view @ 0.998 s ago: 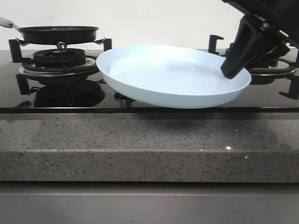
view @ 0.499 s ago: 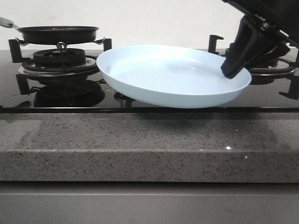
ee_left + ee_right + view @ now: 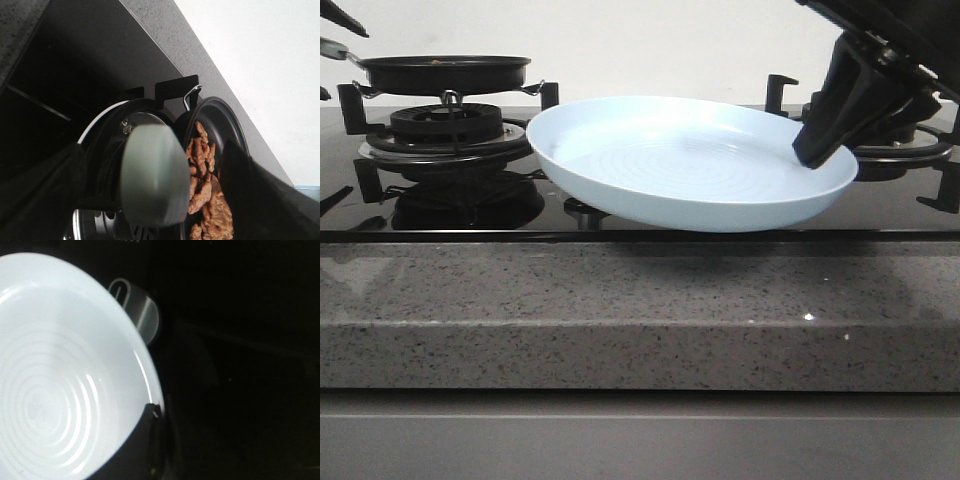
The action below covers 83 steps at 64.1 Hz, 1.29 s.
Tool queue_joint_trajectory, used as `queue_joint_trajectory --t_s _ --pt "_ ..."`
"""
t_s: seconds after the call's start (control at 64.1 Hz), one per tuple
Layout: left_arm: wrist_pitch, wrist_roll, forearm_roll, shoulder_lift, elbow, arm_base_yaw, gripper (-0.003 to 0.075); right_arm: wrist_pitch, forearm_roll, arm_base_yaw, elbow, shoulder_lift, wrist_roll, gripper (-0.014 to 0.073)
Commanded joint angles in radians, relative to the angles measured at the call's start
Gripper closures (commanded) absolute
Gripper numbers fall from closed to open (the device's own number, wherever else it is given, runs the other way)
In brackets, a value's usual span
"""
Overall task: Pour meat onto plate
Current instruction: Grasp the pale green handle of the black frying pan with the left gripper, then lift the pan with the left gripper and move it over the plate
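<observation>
Tilting toward its right rim, plate (image 3: 680, 165) in clenched right claw (image 3: 817, 150); left claw (image 3: 150, 200) spread.

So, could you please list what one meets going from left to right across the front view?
Black frying pan on the left gas burner → round pale-blue plate, held raised off the stove → black right claw gripping the plate's right rim.
</observation>
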Motion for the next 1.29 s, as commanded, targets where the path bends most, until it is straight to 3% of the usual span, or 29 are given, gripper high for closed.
queue_joint_trajectory --t_s 0.0,0.094,0.312,0.749,1.014,1.279 --pt "0.001 -0.005 -0.063 -0.054 -0.038 -0.002 0.0188 -0.017 0.039 0.004 -0.029 -0.031 -0.010 0.0612" --pt "-0.001 -0.005 -0.061 -0.054 -0.038 0.005 0.0203 -0.017 0.039 0.004 -0.029 -0.031 -0.010 0.0612" --pt "-0.007 -0.005 -0.063 -0.054 -0.038 0.015 0.0354 -0.017 0.039 0.004 -0.029 -0.031 -0.010 0.0612" --pt "0.010 -0.005 -0.068 -0.054 -0.038 0.044 0.0370 -0.017 0.039 0.004 -0.029 -0.031 -0.010 0.0612" --pt "0.028 -0.005 -0.078 -0.054 -0.038 0.044 0.0517 -0.017 0.039 0.004 -0.029 -0.031 -0.010 0.0612" --pt "0.056 0.001 -0.130 -0.054 -0.038 0.044 0.0531 -0.017 0.039 0.004 -0.029 -0.031 -0.010 0.0612"
